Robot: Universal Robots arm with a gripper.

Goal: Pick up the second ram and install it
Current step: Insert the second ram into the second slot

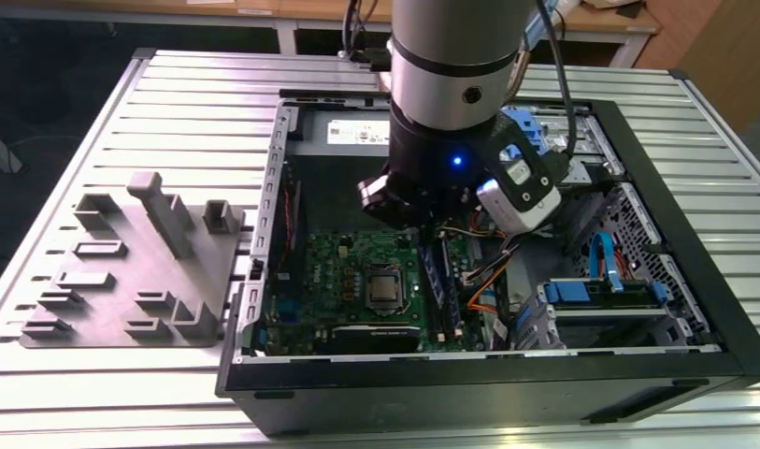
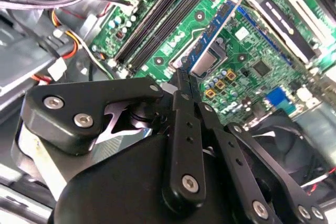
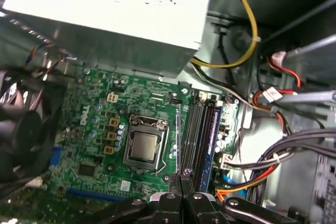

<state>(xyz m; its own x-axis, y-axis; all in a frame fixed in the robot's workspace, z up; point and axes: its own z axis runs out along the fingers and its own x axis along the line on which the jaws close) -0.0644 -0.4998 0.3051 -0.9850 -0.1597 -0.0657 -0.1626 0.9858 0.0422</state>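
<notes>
Gripper [image 2: 182, 85] is clamping the memory stick [image 2: 218, 30], which is jutting straight beyond its tips over the green board [image 2: 160, 59]; keeping it parallel with the black slots [image 2: 157, 22] is looking essential.

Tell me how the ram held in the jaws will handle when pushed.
Probably stiff: the second ram juts straight from the gripper without sagging. Likely light, since a narrow pinch carries it. Thin-edged, so off-axis pushing may tip it.
</notes>
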